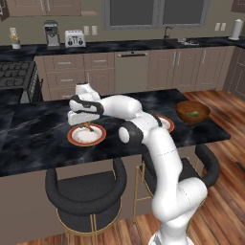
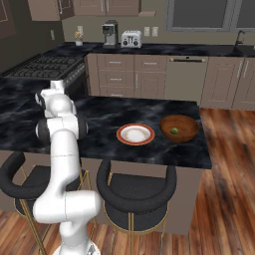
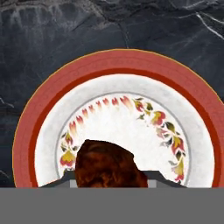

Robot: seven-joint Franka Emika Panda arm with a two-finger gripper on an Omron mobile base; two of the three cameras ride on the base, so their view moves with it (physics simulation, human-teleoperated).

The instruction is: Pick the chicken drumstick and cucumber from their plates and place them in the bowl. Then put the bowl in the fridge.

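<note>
While the gripper (image 1: 86, 125) hangs low over the plate (image 1: 86, 135) at the left middle of the left base view, its jaws stand clamped on the chicken drumstick (image 3: 108, 165), which in the hand view sits at the bottom centre, wedged between the grey finger bases with its brown meat over the plate's flowered white inside. That hold looks chosen to take the meat across its thick part, straight down from above, so it can be lifted clear of the orange-red rim. Toward the right middle of that same base view, the bowl (image 1: 193, 111) rests on the dark marble counter (image 1: 38, 139) with the cucumber (image 1: 193, 114) already lying inside it, a small green spot also plain in the right base view. A second plate (image 2: 135, 134) lies bare just beside the bowl, between it and the arm, so a carry probably has to pass over it. Black stools (image 1: 86, 194) stand below the counter edge, well out of the path.
</note>
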